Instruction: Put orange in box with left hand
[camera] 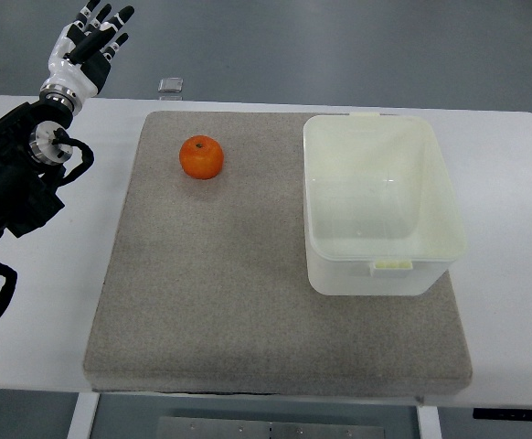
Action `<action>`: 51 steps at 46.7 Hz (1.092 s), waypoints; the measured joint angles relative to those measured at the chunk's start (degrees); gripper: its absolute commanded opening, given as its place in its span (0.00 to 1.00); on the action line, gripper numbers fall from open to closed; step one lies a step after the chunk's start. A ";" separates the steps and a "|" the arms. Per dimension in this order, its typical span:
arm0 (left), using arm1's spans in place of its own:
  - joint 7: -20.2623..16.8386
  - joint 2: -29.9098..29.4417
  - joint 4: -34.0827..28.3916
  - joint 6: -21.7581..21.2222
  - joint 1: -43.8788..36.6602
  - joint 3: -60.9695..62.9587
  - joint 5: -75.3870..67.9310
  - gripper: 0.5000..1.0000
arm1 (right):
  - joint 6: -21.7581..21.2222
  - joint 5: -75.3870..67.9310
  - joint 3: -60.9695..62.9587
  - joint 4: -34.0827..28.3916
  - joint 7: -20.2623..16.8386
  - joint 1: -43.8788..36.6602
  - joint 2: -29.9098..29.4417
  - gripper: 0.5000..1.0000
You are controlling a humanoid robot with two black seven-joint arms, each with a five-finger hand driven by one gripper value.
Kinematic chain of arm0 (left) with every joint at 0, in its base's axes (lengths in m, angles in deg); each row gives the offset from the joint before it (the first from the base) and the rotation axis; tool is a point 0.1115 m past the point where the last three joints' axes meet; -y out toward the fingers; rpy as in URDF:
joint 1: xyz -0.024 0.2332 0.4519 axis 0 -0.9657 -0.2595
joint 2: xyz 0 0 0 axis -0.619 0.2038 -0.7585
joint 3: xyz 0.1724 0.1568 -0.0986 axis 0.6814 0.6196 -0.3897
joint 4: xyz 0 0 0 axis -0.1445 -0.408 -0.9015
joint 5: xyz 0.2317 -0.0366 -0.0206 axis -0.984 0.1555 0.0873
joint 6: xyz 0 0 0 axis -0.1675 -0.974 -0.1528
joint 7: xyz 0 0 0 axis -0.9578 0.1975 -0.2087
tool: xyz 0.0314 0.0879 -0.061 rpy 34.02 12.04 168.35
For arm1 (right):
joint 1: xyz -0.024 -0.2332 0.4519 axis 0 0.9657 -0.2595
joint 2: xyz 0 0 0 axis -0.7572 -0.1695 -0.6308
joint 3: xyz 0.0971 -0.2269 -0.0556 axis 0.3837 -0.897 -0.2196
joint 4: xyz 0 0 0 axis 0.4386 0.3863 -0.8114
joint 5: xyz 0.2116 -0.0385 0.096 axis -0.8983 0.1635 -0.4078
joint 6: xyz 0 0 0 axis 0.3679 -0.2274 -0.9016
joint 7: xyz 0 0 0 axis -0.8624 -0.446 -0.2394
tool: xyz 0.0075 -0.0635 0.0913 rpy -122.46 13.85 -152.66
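Your left hand [90, 41] sits at about ten o'clock in the view, past the far left corner of the table [28, 366], fingers extended and loosely spread, holding nothing. The right arm is out of sight.

The orange [201, 157] rests on the grey mat [211, 302] at roughly eleven o'clock from the mat's centre, well apart from the hand and clear of the box [380, 206], which stands on the mat's right side at about three o'clock.

For the reach, I'd bring the hand down and toward four o'clock until the palm is above the fruit, then close from over the top with fingers wrapping both sides evenly. The orange is round and smooth-skinned, so a one-sided push would likely roll it; the mat looks like coarse felt and should slow any roll. Grip firmly but don't crush; the peel probably gives a little.

The box is translucent white plastic, rectangular with rounded corners, lidless and empty, with small latch tabs at its near and far rims. Its walls look tall, so lift the fruit well above the rim before crossing toward three o'clock, and release low inside.
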 measured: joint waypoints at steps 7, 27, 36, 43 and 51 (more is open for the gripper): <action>0.19 -0.60 0.40 -1.40 1.00 0.46 -12.93 0.98 | 0.00 0.00 0.00 0.00 0.00 0.00 0.00 0.85; 0.41 -1.72 0.59 -1.38 7.41 18.54 -45.20 0.98 | 0.00 0.00 0.00 0.00 -0.01 0.00 0.00 0.85; 0.34 -1.13 0.58 -5.99 8.80 27.79 -53.99 0.98 | 0.00 0.00 0.00 0.00 0.00 0.00 0.00 0.85; 0.16 -0.55 1.32 -6.95 9.94 32.80 -58.17 0.98 | 0.00 0.00 0.00 0.00 0.00 0.00 0.00 0.85; 0.04 -1.63 9.11 -4.53 11.49 34.05 -58.42 0.98 | 0.01 0.00 0.00 0.00 0.00 0.00 0.00 0.85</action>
